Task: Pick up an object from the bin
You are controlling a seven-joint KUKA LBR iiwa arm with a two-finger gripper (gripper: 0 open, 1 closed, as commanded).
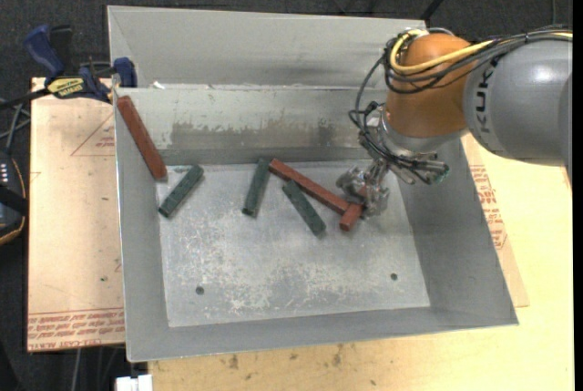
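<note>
pincer [364,195] | at right end of red bar [305,184] | arm [533,102] marked "KU"

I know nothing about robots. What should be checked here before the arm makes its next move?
1. The gripper is down inside the grey metal bin: ok.
2. It is at the right end of the long red-brown bar: ok.
3. That bar is actually held: cannot tell.
4. That bar lies free: not ok, it lies against a short dark green bar.
5. The centre dark green bar and left dark green bar are away from the gripper: ok.
6. The second red-brown bar, leaning at the left wall, is out of the way: ok.
</note>
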